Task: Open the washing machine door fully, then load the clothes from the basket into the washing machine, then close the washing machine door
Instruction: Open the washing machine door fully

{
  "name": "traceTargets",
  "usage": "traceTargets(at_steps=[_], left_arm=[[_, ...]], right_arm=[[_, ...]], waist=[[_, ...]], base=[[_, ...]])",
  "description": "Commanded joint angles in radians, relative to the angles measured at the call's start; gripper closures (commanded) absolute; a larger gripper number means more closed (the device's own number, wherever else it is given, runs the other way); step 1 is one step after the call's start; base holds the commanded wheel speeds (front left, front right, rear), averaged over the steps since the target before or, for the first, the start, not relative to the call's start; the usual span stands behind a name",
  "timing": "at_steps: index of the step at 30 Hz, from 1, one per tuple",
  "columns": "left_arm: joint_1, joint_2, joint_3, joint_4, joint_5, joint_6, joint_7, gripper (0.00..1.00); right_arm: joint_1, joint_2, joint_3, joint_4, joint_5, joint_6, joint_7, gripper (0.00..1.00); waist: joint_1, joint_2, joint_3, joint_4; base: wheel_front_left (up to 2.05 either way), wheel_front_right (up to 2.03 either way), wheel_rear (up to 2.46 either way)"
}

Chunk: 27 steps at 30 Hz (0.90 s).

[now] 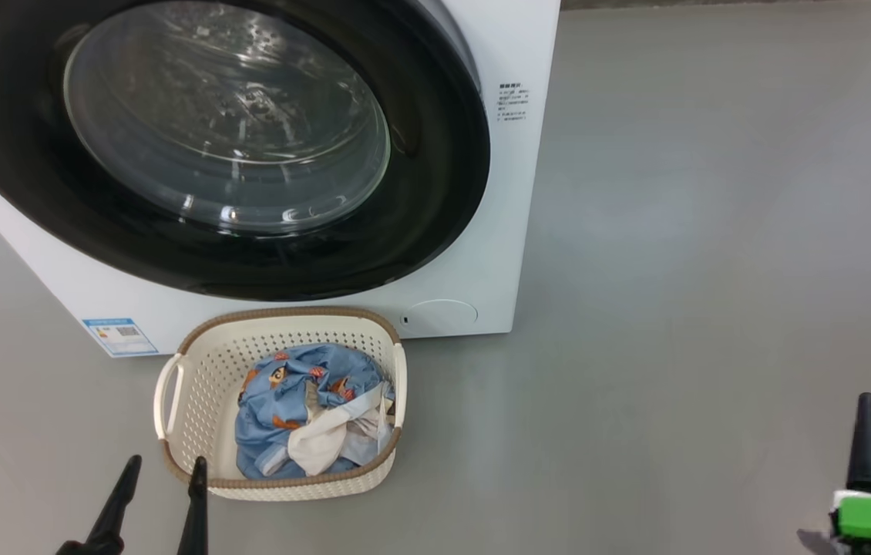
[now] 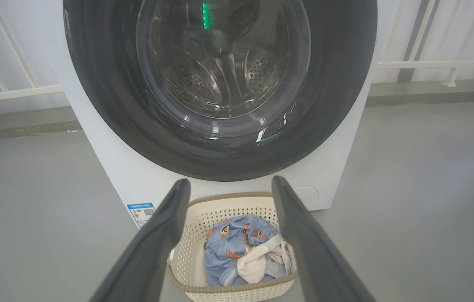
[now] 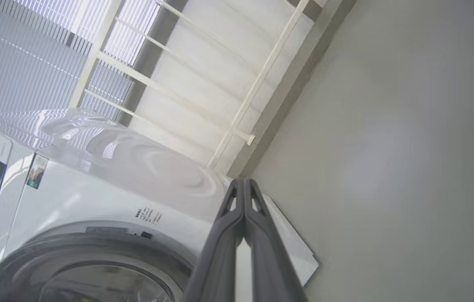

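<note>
The white washing machine (image 1: 482,254) stands ahead with its round black door (image 1: 435,193) closed against the front; the steel drum shows through the glass. On the floor below it sits the cream basket (image 1: 204,370), and the blue printed clothes (image 1: 289,408) with a white garment lie in it. My left gripper (image 1: 166,470) hovers open just left of the basket's near corner, empty. In the left wrist view its fingers (image 2: 161,226) frame the basket (image 2: 203,218). Far to the right, above bare floor, my right gripper (image 1: 865,408) is shut with nothing in it, fingers pressed together (image 3: 243,184).
Grey floor (image 1: 713,270) spreads wide to the right of the machine. A white railing (image 2: 430,65) and blinds run behind the machine. A blue label sticker (image 1: 119,336) and a round service flap (image 1: 439,316) mark the lower front.
</note>
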Motion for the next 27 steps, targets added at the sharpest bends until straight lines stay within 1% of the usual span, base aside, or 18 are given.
traceTargets(at_steps=[1, 4, 5, 7, 11, 12, 13, 15, 18, 22, 27], left_arm=[[-0.032, 0.006, 0.029, -0.030, 0.004, -0.005, -0.006, 0.00], [-0.035, 0.007, 0.032, -0.034, 0.008, -0.007, -0.006, 0.00], [-0.035, 0.007, 0.032, -0.034, 0.008, -0.007, -0.006, 0.00], [-0.036, 0.013, 0.027, -0.036, 0.015, -0.008, -0.006, 0.00], [-0.037, 0.023, 0.019, -0.040, 0.016, -0.009, -0.006, 0.00], [-0.037, 0.024, 0.019, -0.043, 0.015, -0.009, -0.006, 0.00], [-0.039, 0.027, 0.016, -0.049, 0.015, -0.009, -0.006, 0.00], [-0.046, 0.030, 0.008, -0.055, 0.017, -0.009, -0.006, 0.00], [-0.064, 0.035, -0.005, -0.067, 0.014, -0.010, -0.006, 0.00], [-0.090, 0.037, -0.012, -0.081, 0.007, -0.010, -0.006, 0.00], [-0.116, 0.035, -0.020, -0.099, 0.002, -0.010, -0.006, 0.00]], right_arm=[[-0.052, -0.036, 0.031, -0.012, 0.109, 0.002, -0.011, 1.00], [-0.074, -0.077, 0.044, -0.005, 0.273, 0.002, 0.000, 1.00], [-0.074, -0.077, 0.044, -0.005, 0.273, 0.002, 0.000, 1.00], [-0.085, -0.101, 0.040, -0.005, 0.369, 0.002, 0.028, 1.00], [-0.103, -0.138, 0.022, -0.008, 0.501, 0.002, 0.109, 1.00], [-0.109, -0.144, 0.015, -0.010, 0.529, 0.002, 0.136, 1.00], [-0.125, -0.156, -0.003, -0.003, 0.571, 0.002, 0.188, 1.00], [-0.145, -0.169, -0.016, 0.009, 0.597, 0.002, 0.248, 1.00], [-0.183, -0.197, -0.030, 0.043, 0.608, 0.002, 0.327, 1.00], [-0.252, -0.238, -0.048, 0.080, 0.598, 0.002, 0.400, 1.00], [-0.339, -0.274, -0.070, 0.086, 0.598, 0.002, 0.481, 1.00]], waist=[[-0.0001, -0.0001, 0.015, 0.000], [-0.0001, -0.0001, 0.033, -0.003], [-0.0001, -0.0001, 0.033, -0.003], [-0.0001, -0.0001, 0.041, -0.003], [-0.0001, -0.0001, 0.054, 0.001], [-0.0001, -0.0001, 0.060, 0.002], [-0.0001, -0.0001, 0.075, 0.003], [-0.0001, -0.0001, 0.095, 0.007], [-0.0001, -0.0001, 0.127, 0.020], [-0.0001, -0.0001, 0.173, 0.042], [-0.0001, -0.0001, 0.230, 0.072]], base=[[0.00, 0.00, 0.00], [0.00, 0.00, 0.00], [0.00, 0.00, 0.00], [0.00, 0.00, 0.00], [0.00, 0.00, 0.00], [0.00, 0.00, 0.00], [0.00, 0.00, 0.00], [0.00, 0.00, 0.00], [0.00, 0.00, 0.00], [0.00, 0.00, 0.00], [0.00, 0.00, 0.00]])
